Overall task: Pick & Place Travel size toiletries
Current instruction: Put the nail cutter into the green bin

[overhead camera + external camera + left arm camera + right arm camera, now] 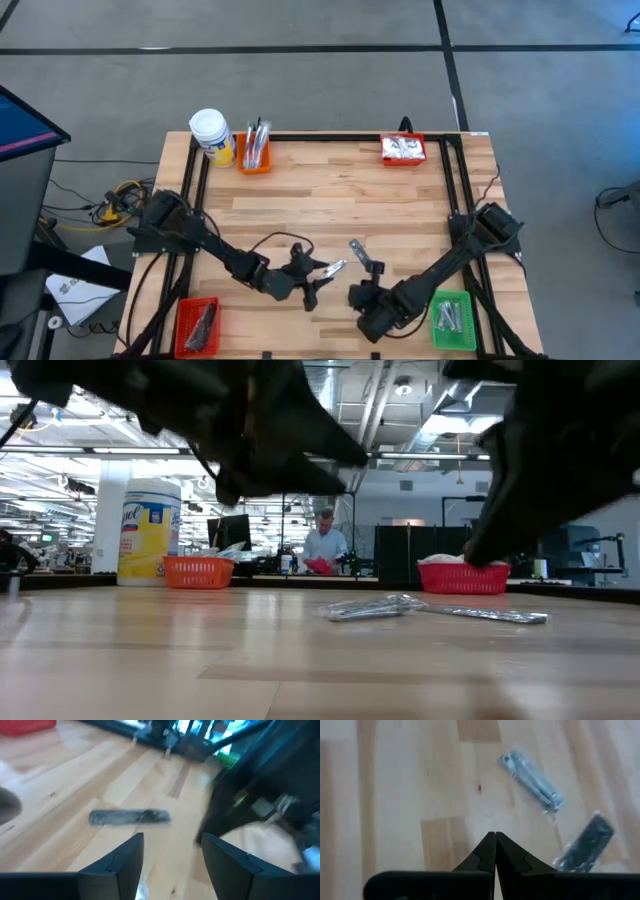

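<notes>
A light wooden table (330, 190) carrying orange (253, 158), red (403, 150) and green (453, 320) bins, a yellow jar (212, 137), a packaged toothbrush (332, 268) and a dark bar (374, 265).

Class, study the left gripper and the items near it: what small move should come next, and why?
Probably lower the left gripper toward the slim silvery packet: its jaws stand apart and the packet lies below their tips on the table. The right gripper waits shut nearby.

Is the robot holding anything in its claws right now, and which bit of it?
The right gripper is shut on nothing. The left gripper holds nothing; the packaged toothbrush lies on the table.
</notes>
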`<state>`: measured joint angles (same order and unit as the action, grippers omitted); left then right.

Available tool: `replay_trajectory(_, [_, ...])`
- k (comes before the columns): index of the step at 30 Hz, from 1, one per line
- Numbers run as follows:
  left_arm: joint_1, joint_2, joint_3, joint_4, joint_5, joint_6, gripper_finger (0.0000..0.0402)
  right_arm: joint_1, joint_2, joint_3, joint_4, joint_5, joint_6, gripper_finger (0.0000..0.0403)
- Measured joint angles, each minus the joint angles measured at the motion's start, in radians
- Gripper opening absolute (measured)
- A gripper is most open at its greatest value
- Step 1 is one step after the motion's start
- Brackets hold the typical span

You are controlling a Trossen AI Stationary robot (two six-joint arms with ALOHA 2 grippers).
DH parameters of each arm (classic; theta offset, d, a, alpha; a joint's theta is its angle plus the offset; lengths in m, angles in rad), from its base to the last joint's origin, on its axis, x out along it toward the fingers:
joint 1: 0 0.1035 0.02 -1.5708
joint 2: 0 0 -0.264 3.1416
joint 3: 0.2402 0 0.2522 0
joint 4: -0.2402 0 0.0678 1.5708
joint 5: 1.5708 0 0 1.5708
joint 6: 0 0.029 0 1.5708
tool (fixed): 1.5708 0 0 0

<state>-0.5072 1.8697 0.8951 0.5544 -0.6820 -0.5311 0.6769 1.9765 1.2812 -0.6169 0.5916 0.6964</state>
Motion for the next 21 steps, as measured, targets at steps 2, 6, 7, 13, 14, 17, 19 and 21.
replay_trajectory(2, [0.005,0.05,0.028,-0.004,0.001,0.0,0.0184,0.016,-0.023,0.0,-0.003,0.021,0.0,0.0])
replay_trajectory(6, [0.022,0.15,0.137,-0.046,0.022,0.024,0.017,0.044,-0.065,0.0,-0.013,0.063,0.001,0.0])
replay_trajectory(7, [0.023,0.165,0.176,-0.092,0.019,0.033,0.0167,0.052,-0.077,0.0,-0.02,0.07,0.004,0.0])
replay_trajectory(13, [0.014,0.189,0.42,-0.617,-0.112,-0.014,0.0154,0.093,-0.114,0.0,-0.057,0.116,0.018,0.0])
replay_trajectory(14, [0.014,0.188,0.433,-0.642,-0.112,-0.041,0.0153,0.098,-0.115,0.002,-0.059,0.119,0.025,0.0])
replay_trajectory(17, [0.02,0.189,0.431,-0.653,-0.074,-0.096,0.0153,0.104,-0.122,0.0,-0.109,0.132,0.054,0.0])
replay_trajectory(19, [0.027,0.19,0.423,-0.652,-0.056,-0.113,0.0155,0.104,-0.125,0.0,-0.135,0.136,0.078,0.0])
replay_trajectory(21, [0.037,0.195,0.41,-0.649,-0.044,-0.132,0.0161,0.107,-0.125,0.0,-0.163,0.136,0.1,0.0])
